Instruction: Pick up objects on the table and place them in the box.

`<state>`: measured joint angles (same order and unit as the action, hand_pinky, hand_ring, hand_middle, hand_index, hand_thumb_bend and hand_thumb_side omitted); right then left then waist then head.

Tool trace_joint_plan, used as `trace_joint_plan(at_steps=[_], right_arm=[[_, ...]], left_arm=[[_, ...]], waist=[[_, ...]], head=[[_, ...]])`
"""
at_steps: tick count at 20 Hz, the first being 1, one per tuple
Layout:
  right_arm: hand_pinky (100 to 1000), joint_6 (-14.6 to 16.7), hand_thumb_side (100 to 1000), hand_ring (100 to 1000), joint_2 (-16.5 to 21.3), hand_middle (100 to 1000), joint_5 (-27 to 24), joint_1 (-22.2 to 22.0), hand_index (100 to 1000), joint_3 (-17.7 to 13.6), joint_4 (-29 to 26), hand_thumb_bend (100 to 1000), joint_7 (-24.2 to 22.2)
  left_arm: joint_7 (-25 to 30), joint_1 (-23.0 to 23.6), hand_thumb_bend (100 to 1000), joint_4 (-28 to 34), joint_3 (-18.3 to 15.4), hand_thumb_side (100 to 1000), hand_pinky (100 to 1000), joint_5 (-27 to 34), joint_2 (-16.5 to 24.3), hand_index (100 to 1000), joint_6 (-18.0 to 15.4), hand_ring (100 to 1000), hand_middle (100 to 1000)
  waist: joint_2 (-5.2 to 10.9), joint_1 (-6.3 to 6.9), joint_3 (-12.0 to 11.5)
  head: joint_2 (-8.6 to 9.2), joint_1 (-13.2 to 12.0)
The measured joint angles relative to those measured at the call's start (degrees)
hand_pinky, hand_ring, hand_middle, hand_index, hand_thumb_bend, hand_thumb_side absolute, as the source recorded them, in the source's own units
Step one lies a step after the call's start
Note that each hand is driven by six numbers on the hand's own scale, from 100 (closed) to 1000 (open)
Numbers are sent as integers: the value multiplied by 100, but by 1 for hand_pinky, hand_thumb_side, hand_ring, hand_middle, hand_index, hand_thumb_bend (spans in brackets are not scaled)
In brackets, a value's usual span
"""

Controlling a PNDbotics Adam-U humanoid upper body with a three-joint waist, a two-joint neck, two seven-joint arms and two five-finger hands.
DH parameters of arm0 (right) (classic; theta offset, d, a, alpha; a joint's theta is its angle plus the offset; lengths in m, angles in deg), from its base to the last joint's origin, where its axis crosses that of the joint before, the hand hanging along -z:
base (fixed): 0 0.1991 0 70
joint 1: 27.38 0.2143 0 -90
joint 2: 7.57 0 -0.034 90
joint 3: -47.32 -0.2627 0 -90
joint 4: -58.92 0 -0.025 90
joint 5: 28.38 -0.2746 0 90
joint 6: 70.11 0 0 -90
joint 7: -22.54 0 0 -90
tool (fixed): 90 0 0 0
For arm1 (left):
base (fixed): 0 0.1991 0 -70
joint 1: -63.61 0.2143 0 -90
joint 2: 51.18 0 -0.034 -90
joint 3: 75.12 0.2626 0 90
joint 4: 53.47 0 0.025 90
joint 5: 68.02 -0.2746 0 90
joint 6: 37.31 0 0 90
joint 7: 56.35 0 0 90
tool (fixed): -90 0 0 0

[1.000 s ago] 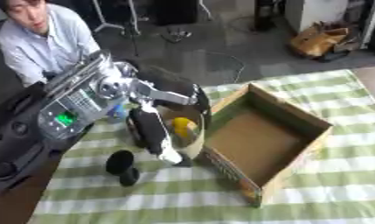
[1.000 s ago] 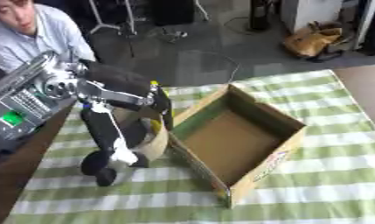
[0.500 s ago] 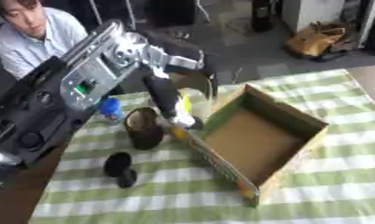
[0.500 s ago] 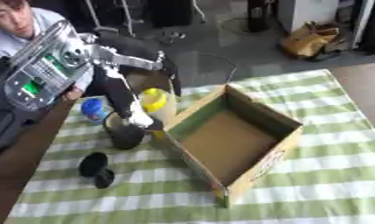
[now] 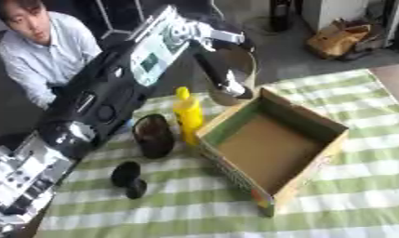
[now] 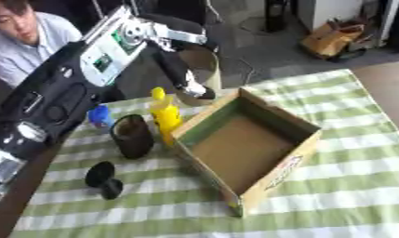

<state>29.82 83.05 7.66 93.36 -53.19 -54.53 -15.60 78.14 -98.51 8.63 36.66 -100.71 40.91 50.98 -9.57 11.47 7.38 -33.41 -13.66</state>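
Green-checked worktop (image 5: 341, 204) carrying open cardboard box (image 5: 271, 146), yellow bottle (image 5: 187, 115) just left of it, dark cup (image 5: 153, 135) beside. Left robot hand (image 5: 229, 83) raised over box's far corner, curled around tan bowl-like object (image 5: 235, 69).

Right eye: blue item (image 6: 100, 116) behind cup, black object (image 6: 103, 179) nearer.

Cardboard box (image 5: 275, 148): open top, brown inside, empty, sits askew on the green-and-white checked cloth, printed strip along its near outer wall.

Yellow bottle (image 5: 187, 116): upright, narrow neck, touching or just beside the box's left wall.

Dark brown cup (image 5: 154, 135): upright, just left of the bottle.

Black object (image 5: 129, 178): two rounded lobes, lying flat on the cloth, nearer than the cup.

Blue object (image 6: 100, 116): small, behind the cup; shape unclear.

Tan bowl-like object (image 6: 198, 74): raised above the box's far-left corner, tilted, off the cloth.
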Motion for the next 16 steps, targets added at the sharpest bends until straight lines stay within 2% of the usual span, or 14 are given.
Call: trace_joint_plan(at_steps=[5, 10, 11, 12, 13, 14, 15, 16], right_arm=[[853, 19, 755, 643, -31, 533, -26, 1, 517, 33, 0, 100, 7], [853, 30, 753, 642, -68, 533, -36, 1, 516, 64, 0, 100, 2], [854, 32, 753, 642, -75, 533, -40, 1, 516, 67, 0, 100, 1], [854, 34, 753, 642, -76, 533, -44, 1, 516, 68, 0, 100, 0], [854, 36, 752, 641, -76, 533, -54, 1, 516, 69, 0, 100, -1], [854, 37, 752, 641, -77, 533, -63, 1, 516, 72, 0, 100, -3], [854, 38, 751, 641, -78, 533, -68, 1, 516, 81, 0, 100, -3], [854, 39, 751, 641, -79, 533, -75, 1, 516, 90, 0, 100, -5]], left_arm=[[-351, -111, 100, -714, -339, 337, 100, -279, -306, 715, -99, 543, 579], [-615, -170, 100, -1121, -535, 345, 100, -417, -519, 719, -199, 542, 581], [-660, -182, 100, -1189, -562, 355, 100, -429, -556, 762, -214, 550, 594], [-706, -185, 100, -1257, -591, 357, 100, -447, -590, 769, -230, 552, 597], [-750, -186, 100, -1325, -619, 391, 100, -470, -623, 813, -251, 585, 633], [-786, -186, 100, -1382, -636, 391, 100, -486, -648, 813, -282, 585, 633], [-821, -187, 200, -1429, -654, 478, 253, -502, -670, 886, -319, 661, 693], [-850, -187, 200, -1464, -661, 478, 253, -508, -685, 886, -369, 661, 693]], waist=[[1, 45, 95], [2, 54, 107], [3, 54, 108], [4, 54, 109], [4, 54, 111], [4, 54, 113], [4, 54, 113], [4, 54, 115]], head=[[-21, -93], [-21, -150], [-21, -159], [-21, -165], [-21, -168], [-21, -172], [-21, -179], [-21, -183]])
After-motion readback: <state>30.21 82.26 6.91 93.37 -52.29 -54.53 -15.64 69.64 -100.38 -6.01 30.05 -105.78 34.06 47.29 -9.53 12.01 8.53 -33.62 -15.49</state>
